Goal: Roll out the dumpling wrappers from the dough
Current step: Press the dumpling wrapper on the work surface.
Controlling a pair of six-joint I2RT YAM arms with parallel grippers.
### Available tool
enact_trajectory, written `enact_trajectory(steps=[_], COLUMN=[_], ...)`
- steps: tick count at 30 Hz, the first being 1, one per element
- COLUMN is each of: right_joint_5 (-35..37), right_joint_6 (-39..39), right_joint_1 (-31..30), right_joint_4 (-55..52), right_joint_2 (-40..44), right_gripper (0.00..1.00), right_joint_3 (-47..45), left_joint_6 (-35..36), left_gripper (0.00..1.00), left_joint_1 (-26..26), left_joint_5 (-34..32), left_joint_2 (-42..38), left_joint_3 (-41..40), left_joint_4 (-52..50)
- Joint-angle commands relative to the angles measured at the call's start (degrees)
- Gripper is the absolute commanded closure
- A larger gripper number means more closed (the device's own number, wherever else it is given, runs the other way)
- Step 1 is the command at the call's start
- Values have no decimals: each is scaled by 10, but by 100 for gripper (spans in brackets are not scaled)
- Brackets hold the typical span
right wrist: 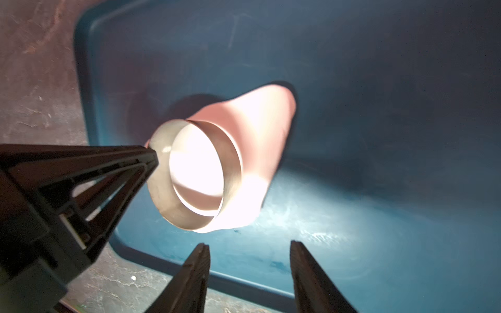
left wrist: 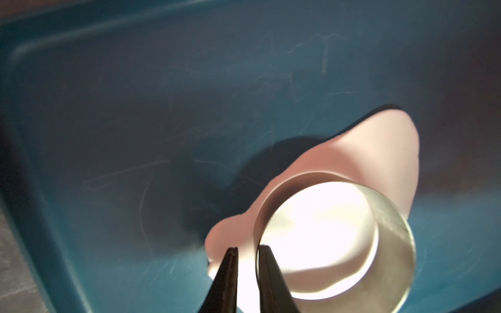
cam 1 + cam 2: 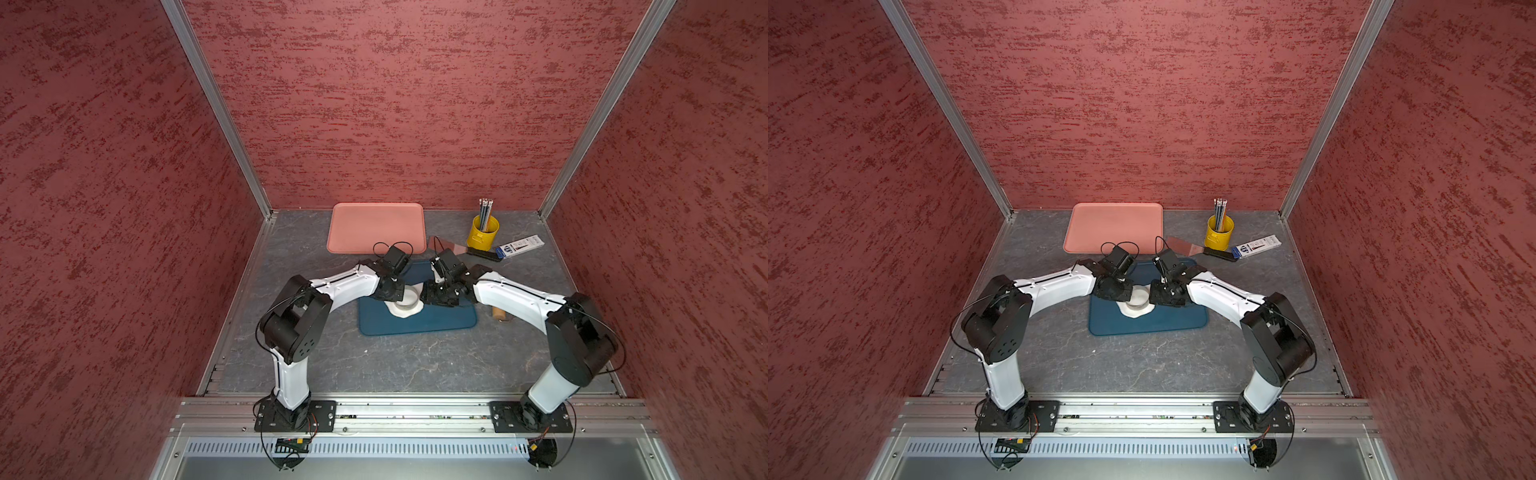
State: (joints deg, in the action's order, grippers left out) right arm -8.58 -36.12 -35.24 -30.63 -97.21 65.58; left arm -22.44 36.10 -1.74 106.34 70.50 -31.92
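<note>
On the blue tray [image 3: 436, 322] at mid-surface, both top views show the dough [image 3: 405, 313] rolled flat with a metal ring [image 3: 409, 297] standing on it. The left arm [image 3: 353, 282] and right arm [image 3: 511, 291] meet over it. Their wrists hide both sets of fingers, and the rolling pin [image 3: 501, 314] shows only one end past the right arm. From the left wrist, the left fingers [image 2: 229, 276] stand narrowly apart astride the ring's wall, one against it and one just off it, so the pinch looks slack rather than firm. From the right wrist, the right fingers [image 1: 192, 279] are moderately apart and hold nothing, hovering over the tray's inside just right of the dough. I judge the step to be stamping a wrapper out of the sheet. Next the ring needs pressing straight down, then lifting without dragging the soft trim. Glare whites out the ring's inside, so whether a wrapper is cut free there cannot be told.
</note>
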Motion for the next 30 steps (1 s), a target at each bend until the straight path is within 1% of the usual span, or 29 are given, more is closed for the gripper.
enact_trajectory(steps=[1, 2, 5, 10, 14, 16, 19, 21, 30], right_joint_5=[-3, -3, -4, 21, 10, 22, 35, 37, 53], right_joint_6=[-11, -10, -2, 3, 9, 11, 17, 19, 22], right_joint_1=[-4, -5, -10, -11, -11, -11, -11, -10, -11], right_joint_4=[19, 14, 0, -6, -12, -20, -22, -26, -36], right_joint_2=[-23, -33, -55, -52, -79, -88, -92, -95, -80], right_gripper=[53, 55, 58, 56, 57, 58, 58, 58, 58], right_joint_3=[40, 50, 71, 77, 95, 104, 112, 118, 107], left_joint_6=[-11, -11, -11, -8, -10, -11, -12, -11, 2], left_gripper=[82, 83, 83, 83, 83, 86, 87, 93, 94], left_joint_1=[-11, -11, -11, -12, -17, -19, -17, -16, -10], left_joint_5=[47, 51, 57, 55, 52, 55, 65, 67, 66], left_joint_2=[-19, -16, -15, -24, -17, -14, -16, -14, -25], left_joint_3=[-16, -15, -17, -17, -13, -12, -14, -12, -21], left_joint_4=[44, 47, 56, 56, 55, 56, 64, 61, 51])
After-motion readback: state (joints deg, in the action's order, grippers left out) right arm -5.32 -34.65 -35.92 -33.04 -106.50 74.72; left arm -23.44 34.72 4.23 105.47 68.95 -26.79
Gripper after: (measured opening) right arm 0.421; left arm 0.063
